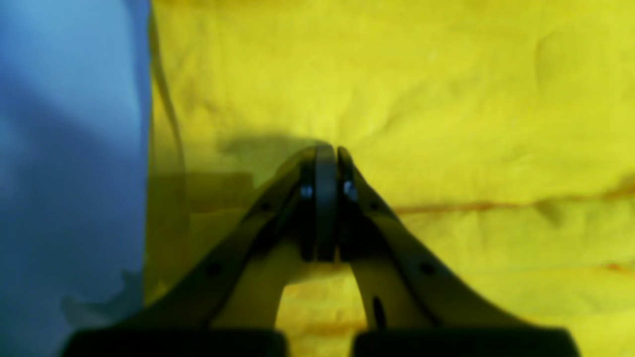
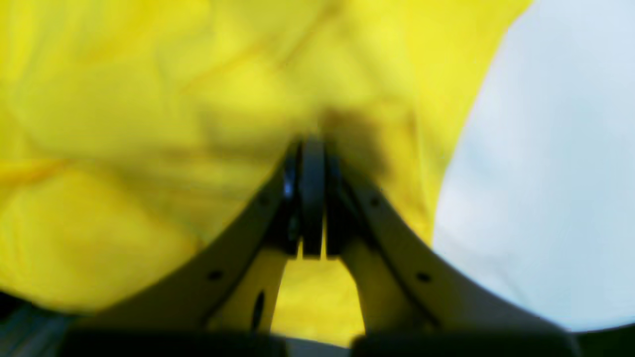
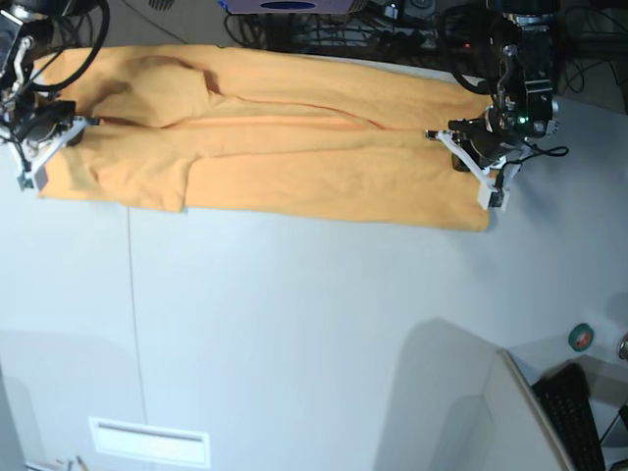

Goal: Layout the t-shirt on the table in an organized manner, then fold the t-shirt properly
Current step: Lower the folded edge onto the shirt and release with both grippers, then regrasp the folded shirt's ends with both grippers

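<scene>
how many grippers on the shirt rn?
2. Left gripper sits at the t-shirt end on the base view's right; right gripper at the opposite end. Both jaws shut over fabric; whether cloth is pinched isn't visible.

Black keyboard [image 3: 572,417] at lower right, small green and red round object [image 3: 582,338] just above it, tangled dark cables [image 3: 392,34] along far edge
</scene>
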`<action>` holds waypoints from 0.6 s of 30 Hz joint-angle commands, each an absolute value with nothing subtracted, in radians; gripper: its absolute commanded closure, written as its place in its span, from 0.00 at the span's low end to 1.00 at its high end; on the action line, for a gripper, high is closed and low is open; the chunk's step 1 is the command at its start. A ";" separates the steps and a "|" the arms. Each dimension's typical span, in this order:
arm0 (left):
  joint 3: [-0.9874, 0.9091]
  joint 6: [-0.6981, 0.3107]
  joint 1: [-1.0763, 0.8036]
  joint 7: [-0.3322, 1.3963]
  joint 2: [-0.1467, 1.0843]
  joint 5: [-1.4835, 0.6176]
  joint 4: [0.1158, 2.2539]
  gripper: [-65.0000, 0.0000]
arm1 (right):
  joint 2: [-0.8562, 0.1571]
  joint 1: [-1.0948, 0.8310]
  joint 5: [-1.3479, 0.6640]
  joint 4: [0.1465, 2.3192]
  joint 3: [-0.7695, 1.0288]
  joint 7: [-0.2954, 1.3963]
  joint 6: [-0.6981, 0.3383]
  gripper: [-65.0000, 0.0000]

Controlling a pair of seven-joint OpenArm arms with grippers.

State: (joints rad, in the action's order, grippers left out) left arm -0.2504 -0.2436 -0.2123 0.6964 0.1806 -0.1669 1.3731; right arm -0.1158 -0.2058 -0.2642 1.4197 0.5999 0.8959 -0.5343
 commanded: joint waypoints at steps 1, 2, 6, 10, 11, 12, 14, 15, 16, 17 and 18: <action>-0.255 -0.223 -0.189 0.728 0.189 -0.120 1.326 1.00 | -0.145 -0.168 -0.272 1.386 0.596 0.869 -0.529 1.00; -0.257 -0.223 -0.160 0.714 0.193 -0.113 1.287 1.00 | -0.157 -0.139 -0.272 1.330 0.588 0.858 -0.527 1.00; -0.252 -0.223 -0.041 0.688 0.223 -0.113 1.142 1.00 | -0.170 -0.012 -0.271 1.129 0.588 0.829 -0.503 1.00; -0.255 -0.223 0.054 0.690 0.231 -0.113 1.090 1.00 | -0.188 0.054 -0.271 1.082 0.532 0.780 -0.417 1.00; -0.255 -0.223 0.062 0.691 0.232 -0.113 1.095 1.00 | -0.188 0.059 -0.271 1.096 0.507 0.783 -0.397 1.00; -0.255 -0.223 0.064 0.693 0.232 -0.113 1.101 1.00 | -0.188 0.059 -0.271 1.115 0.489 0.783 -0.381 1.00; -0.255 -0.223 0.062 0.694 0.236 -0.113 1.135 1.00 | -0.188 0.048 -0.271 1.179 0.463 0.786 -0.354 1.00; -0.255 -0.223 0.059 0.694 0.236 -0.113 1.153 1.00 | -0.185 0.033 -0.271 1.219 0.458 0.802 -0.346 1.00; -0.257 -0.223 0.044 0.694 0.236 -0.117 1.173 1.00 | -0.183 0.022 -0.272 1.270 0.458 0.822 -0.343 1.00; -0.259 -0.223 0.031 0.694 0.237 -0.119 1.204 1.00 | -0.182 0.008 -0.272 1.328 0.461 0.845 -0.341 1.00; -0.266 -0.223 0.019 0.694 0.237 -0.119 1.234 1.00 | -0.180 -0.002 -0.272 1.380 0.461 0.863 -0.337 1.00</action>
State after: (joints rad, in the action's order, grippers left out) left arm -0.2607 -0.2317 0.0010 0.7063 0.2237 -0.1158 1.2160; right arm -0.1638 -0.0246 -0.2550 1.3643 0.4580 0.8860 -0.3305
